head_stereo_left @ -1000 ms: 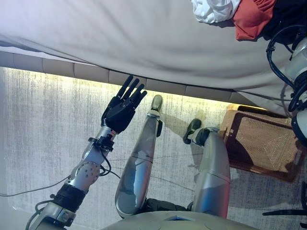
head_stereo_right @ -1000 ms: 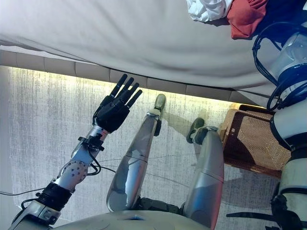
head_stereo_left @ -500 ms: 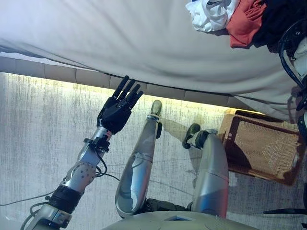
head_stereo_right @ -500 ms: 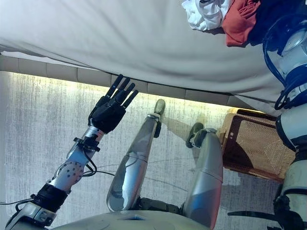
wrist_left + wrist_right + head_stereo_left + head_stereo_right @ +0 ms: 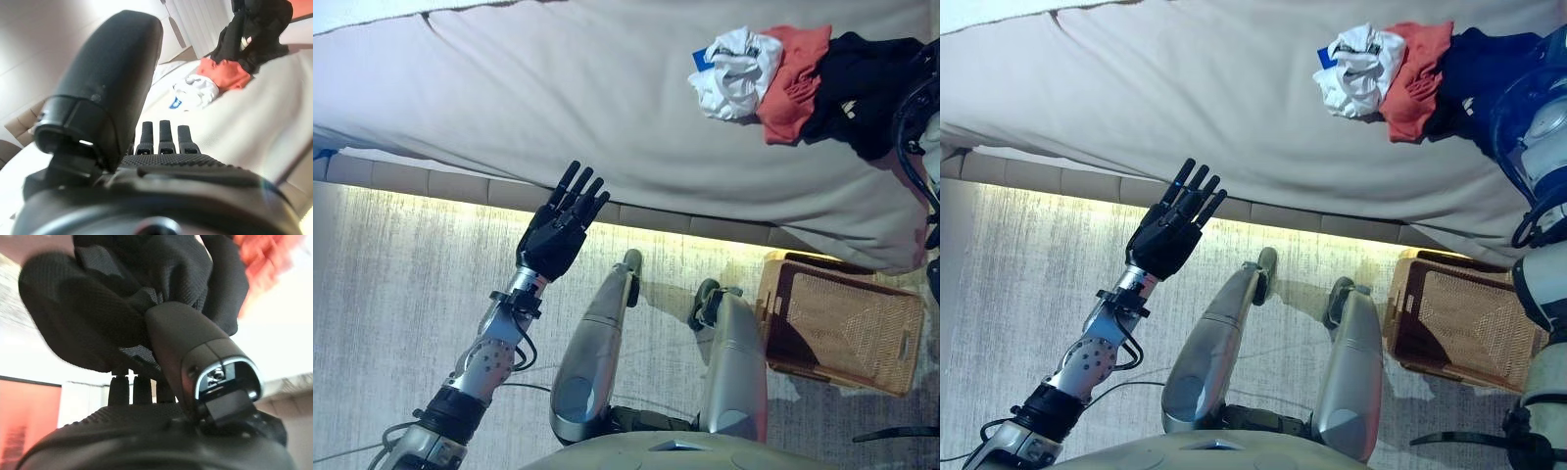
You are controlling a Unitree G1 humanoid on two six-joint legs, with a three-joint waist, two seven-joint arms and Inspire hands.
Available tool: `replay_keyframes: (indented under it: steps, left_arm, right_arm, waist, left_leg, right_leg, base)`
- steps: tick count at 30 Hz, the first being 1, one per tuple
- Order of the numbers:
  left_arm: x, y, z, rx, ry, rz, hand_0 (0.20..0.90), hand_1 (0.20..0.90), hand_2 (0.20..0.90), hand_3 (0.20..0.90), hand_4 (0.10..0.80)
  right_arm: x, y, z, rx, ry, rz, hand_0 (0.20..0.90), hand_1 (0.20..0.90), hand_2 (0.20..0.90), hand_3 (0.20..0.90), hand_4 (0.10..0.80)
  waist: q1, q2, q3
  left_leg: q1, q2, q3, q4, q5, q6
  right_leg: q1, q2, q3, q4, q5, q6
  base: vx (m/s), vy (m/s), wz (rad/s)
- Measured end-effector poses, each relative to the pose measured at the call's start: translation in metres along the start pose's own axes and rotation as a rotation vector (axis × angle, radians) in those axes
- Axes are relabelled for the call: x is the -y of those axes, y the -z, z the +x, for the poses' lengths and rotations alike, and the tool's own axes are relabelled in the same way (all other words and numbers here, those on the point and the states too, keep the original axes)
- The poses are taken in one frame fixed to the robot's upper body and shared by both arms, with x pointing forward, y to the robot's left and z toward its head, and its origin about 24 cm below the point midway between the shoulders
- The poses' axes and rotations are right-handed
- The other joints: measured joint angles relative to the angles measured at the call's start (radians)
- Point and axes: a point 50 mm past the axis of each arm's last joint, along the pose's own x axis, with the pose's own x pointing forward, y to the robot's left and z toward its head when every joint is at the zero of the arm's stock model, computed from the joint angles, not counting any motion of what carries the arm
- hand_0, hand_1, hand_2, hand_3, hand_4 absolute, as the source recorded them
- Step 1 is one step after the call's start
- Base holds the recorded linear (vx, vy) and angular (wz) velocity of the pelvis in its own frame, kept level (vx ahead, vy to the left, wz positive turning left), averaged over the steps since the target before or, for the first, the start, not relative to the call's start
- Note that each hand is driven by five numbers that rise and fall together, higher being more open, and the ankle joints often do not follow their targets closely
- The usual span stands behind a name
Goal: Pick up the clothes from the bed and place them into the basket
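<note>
We are judging the black garment (image 5: 862, 88) soft and light; right robot hand (image 5: 161, 357) is clamping its bunched folds above the bed; left robot hand (image 5: 553, 235) is hanging spread.

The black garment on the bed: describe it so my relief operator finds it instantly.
Find the big beige bed, then the small heap of clothes at its right end. The black garment is the rightmost piece, beside the orange-red garment and the crumpled white garment. It is the only dark one, with the right hand against it.
</note>
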Motion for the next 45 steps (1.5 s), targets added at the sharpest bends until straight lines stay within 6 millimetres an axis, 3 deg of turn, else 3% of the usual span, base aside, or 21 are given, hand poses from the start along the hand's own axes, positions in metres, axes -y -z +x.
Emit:
replay_keyframes:
  steps: [2, 4, 7, 10, 12, 15, 21, 28, 32, 40, 45]
  left_arm:
    - [0.001, 0.000, 0.002, 0.004, -0.001, -0.003, 0.900, 0.900, 0.900, 0.900, 0.800]
    - [0.000, 0.002, 0.002, 0.000, -0.018, -0.002, 0.900, 0.900, 0.900, 0.900, 0.800]
    - [-0.001, 0.003, 0.005, -0.021, -0.042, 0.032, 0.900, 0.900, 0.900, 0.900, 0.800]
    - [-0.008, 0.007, 0.000, -0.069, -0.097, 0.080, 0.900, 0.900, 0.900, 0.900, 0.800]
    - [-0.013, 0.011, -0.001, -0.107, -0.128, 0.097, 0.900, 0.900, 0.900, 0.900, 0.800]
    - [-0.034, 0.020, -0.015, -0.154, -0.232, 0.104, 0.900, 0.900, 0.900, 0.900, 0.800]
    - [-0.054, 0.030, -0.024, -0.190, -0.316, 0.119, 0.900, 0.900, 0.900, 0.900, 0.800]
    - [-0.066, 0.051, -0.021, -0.223, -0.358, 0.090, 0.900, 0.900, 0.900, 0.900, 0.800]
    - [-0.076, 0.065, -0.028, -0.267, -0.416, 0.088, 0.900, 0.900, 0.900, 0.900, 0.800]
    - [-0.083, 0.068, -0.034, -0.241, -0.465, 0.058, 0.900, 0.900, 0.900, 0.900, 0.800]
    - [-0.083, 0.074, -0.038, -0.251, -0.471, 0.054, 0.900, 0.900, 0.900, 0.900, 0.800]
  right_arm:
    - [0.009, 0.001, 0.000, 0.014, 0.022, 0.013, 0.300, 0.300, 0.300, 0.200, 0.100]
    - [0.012, 0.005, 0.000, 0.014, 0.030, 0.025, 0.300, 0.300, 0.300, 0.200, 0.100]
    - [0.021, 0.014, 0.000, 0.008, 0.039, 0.017, 0.300, 0.300, 0.300, 0.200, 0.100]
    - [0.030, 0.019, 0.000, 0.011, 0.039, 0.036, 0.300, 0.300, 0.300, 0.200, 0.100]
    - [0.040, 0.022, -0.002, 0.032, 0.056, 0.068, 0.300, 0.300, 0.300, 0.200, 0.100]
    - [0.020, 0.036, -0.012, 0.060, 0.013, 0.114, 0.300, 0.300, 0.300, 0.200, 0.100]
    - [-0.010, 0.059, -0.032, 0.078, -0.057, 0.164, 0.300, 0.300, 0.300, 0.200, 0.100]
    - [-0.036, 0.079, -0.052, 0.046, -0.122, 0.169, 0.300, 0.300, 0.300, 0.200, 0.100]
    - [-0.050, 0.071, -0.063, 0.092, -0.154, 0.220, 0.300, 0.300, 0.300, 0.200, 0.100]
    - [-0.085, 0.071, -0.100, 0.114, -0.180, 0.329, 0.300, 0.300, 0.300, 0.200, 0.100]
    - [-0.087, 0.078, -0.112, 0.110, -0.137, 0.319, 0.300, 0.300, 0.300, 0.200, 0.100]
  waist:
    - [-0.006, -0.007, -0.002]
    - [-0.013, -0.016, -0.003]
    - [-0.024, -0.027, -0.007]
    - [-0.045, -0.071, -0.068]
    - [-0.066, -0.081, -0.073]
    - [-0.105, -0.119, -0.204]
    - [-0.182, -0.123, -0.280]
    - [-0.285, -0.102, -0.303]
    - [-0.324, -0.098, -0.305]
    - [-0.369, -0.096, -0.306]
    - [-0.410, -0.092, -0.309]
  left_leg:
    - [0.063, 0.002, 0.002, -0.078, 0.014, -0.003]
    - [0.152, 0.009, 0.016, -0.152, 0.034, 0.001]
    - [0.287, 0.019, 0.025, -0.266, 0.066, -0.006]
    - [0.384, 0.020, 0.050, -0.391, 0.086, -0.002]
    - [0.474, 0.030, 0.059, -0.476, 0.111, -0.003]
    - [0.521, 0.031, 0.080, -0.568, 0.121, -0.003]
    - [0.642, 0.035, 0.152, -0.683, 0.122, -0.004]
    - [0.707, 0.037, 0.182, -0.752, 0.122, -0.004]
    - [0.739, 0.041, 0.222, -0.765, 0.122, -0.004]
    - [0.759, 0.069, 0.267, -0.765, 0.122, -0.004]
    - [0.759, 0.078, 0.275, -0.766, 0.122, -0.004]
  right_leg:
    - [0.056, 0.012, 0.001, -0.077, 0.010, -0.003]
    - [0.142, 0.016, 0.000, -0.162, 0.060, 0.031]
    - [0.275, 0.029, -0.004, -0.287, 0.110, 0.051]
    - [0.348, 0.042, 0.007, -0.398, 0.136, 0.072]
    - [0.440, 0.057, 0.009, -0.494, 0.177, 0.079]
    - [0.489, 0.070, 0.028, -0.614, 0.198, 0.095]
    - [0.595, 0.093, 0.100, -0.781, 0.268, 0.108]
    - [0.642, 0.098, 0.155, -0.871, 0.309, 0.112]
    - [0.659, 0.105, 0.200, -0.895, 0.311, 0.112]
    - [0.656, 0.137, 0.254, -0.896, 0.314, 0.108]
    - [0.651, 0.151, 0.264, -0.896, 0.320, 0.109]
  base:
    - [0.057, 0.063, -0.14]
    - [0.057, 0.069, -0.23]
    - [0.099, 0.072, -0.19]
    - [0.095, 0.131, -0.23]
    - [0.057, 0.120, -0.27]
    - [0.058, 0.114, -0.26]
    - [0.026, 0.067, -0.40]
    - [-0.014, 0.024, -0.29]
    - [0.052, 0.022, -0.32]
    - [0.034, -0.006, -0.19]
    - [0.009, -0.009, -0.07]
